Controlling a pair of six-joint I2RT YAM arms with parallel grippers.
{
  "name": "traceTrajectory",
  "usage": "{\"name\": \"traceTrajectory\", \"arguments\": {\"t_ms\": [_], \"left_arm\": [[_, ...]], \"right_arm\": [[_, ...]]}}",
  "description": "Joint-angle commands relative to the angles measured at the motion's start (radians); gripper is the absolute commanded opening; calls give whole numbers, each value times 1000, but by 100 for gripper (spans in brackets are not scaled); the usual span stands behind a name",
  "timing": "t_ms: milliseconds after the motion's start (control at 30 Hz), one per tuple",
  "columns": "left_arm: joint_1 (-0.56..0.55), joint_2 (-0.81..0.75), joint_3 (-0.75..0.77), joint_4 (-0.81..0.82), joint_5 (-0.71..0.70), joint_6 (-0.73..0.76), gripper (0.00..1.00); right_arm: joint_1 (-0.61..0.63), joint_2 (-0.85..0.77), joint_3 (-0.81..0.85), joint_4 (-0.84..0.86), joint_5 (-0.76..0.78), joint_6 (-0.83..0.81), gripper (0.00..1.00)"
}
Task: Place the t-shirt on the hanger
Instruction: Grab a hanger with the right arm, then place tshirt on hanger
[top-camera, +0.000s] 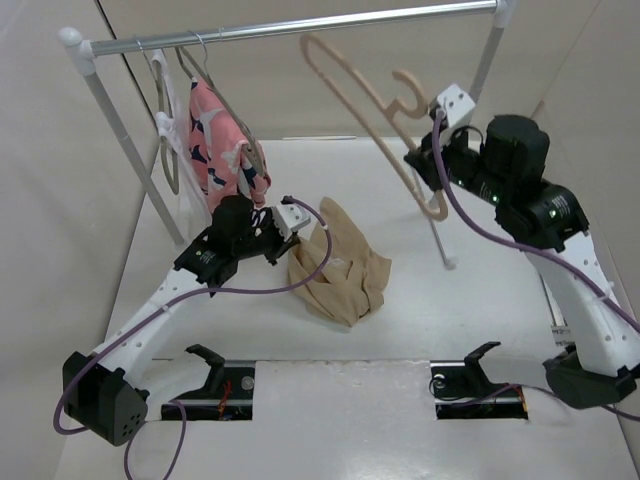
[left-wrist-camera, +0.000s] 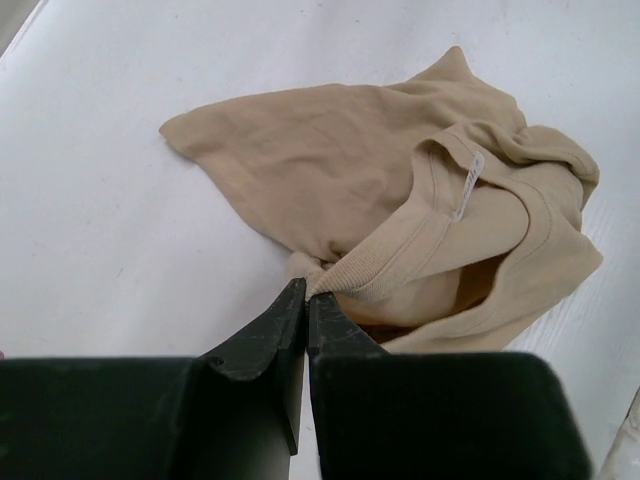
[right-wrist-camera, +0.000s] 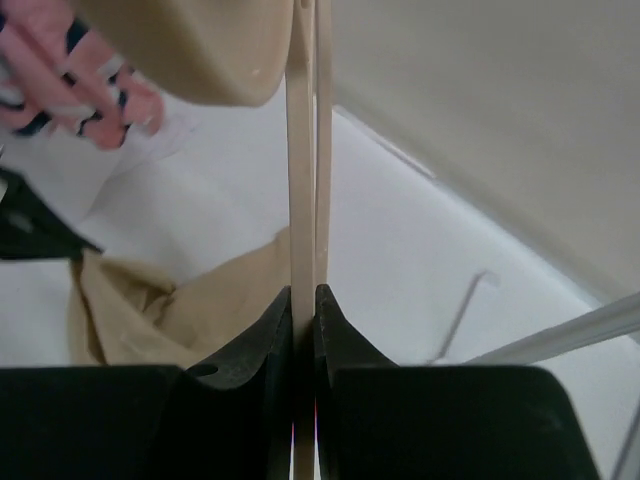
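Note:
The tan t-shirt (top-camera: 340, 270) lies crumpled on the white table near the middle; the left wrist view shows its ribbed collar and white label (left-wrist-camera: 470, 185). My left gripper (left-wrist-camera: 305, 292) is shut on the collar's edge, at the shirt's left side (top-camera: 290, 232). The cream hanger (top-camera: 372, 115) hangs tilted in the air at the upper right, below the rail. My right gripper (right-wrist-camera: 305, 297) is shut on the hanger's thin bar (right-wrist-camera: 303, 150), near its hook (top-camera: 432, 158).
A clothes rail (top-camera: 300, 28) spans the back on white posts. A pink patterned garment (top-camera: 225, 145) and thin grey hangers (top-camera: 165, 110) hang at its left. The rail's right post (top-camera: 440, 235) stands close to the right arm. Walls enclose both sides.

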Motion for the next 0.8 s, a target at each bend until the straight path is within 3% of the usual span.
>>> {"name": "traceTrajectory", "arguments": {"t_ms": [0, 167, 433, 633, 767], "left_arm": [[-2, -17, 20, 59, -30, -72, 0], [-2, 43, 43, 50, -134, -132, 0], [-2, 124, 83, 41, -235, -152, 0], [-2, 135, 101, 41, -226, -132, 0], [-2, 126, 101, 41, -206, -123, 0]], "right_arm": [[35, -116, -182, -36, -161, 11, 0], [105, -310, -406, -247, -202, 117, 0], [173, -421, -467, -461, -283, 249, 0], [183, -442, -542, -499, -345, 280, 0], [193, -433, -573, -466, -261, 280, 0]]}}
